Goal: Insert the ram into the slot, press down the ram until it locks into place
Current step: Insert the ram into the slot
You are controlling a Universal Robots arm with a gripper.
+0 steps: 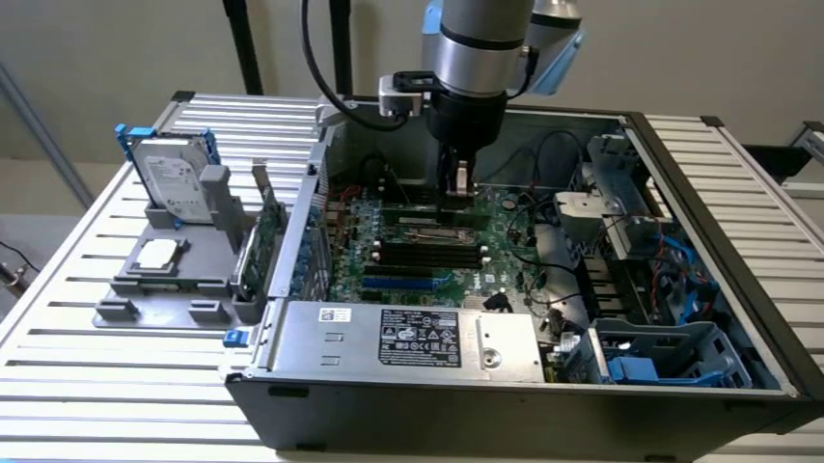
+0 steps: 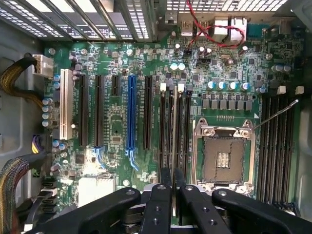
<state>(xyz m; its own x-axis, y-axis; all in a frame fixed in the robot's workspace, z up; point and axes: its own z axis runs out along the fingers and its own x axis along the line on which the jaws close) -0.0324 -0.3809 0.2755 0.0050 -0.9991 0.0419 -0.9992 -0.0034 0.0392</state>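
gripper (image 2: pixel 172 181) pinches ram (image 2: pixel 174 124) edge-on — just over slots (image 2: pixel 166 126)

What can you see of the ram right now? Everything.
The ram shows edge-on in the wrist view: a thin, pale strip, chips hidden. The gripper pinches it between its black fingers. It stands on edge, parallel to the black slots, within the bank beside the metal CPU socket. Whether it touches a slot cannot be told.
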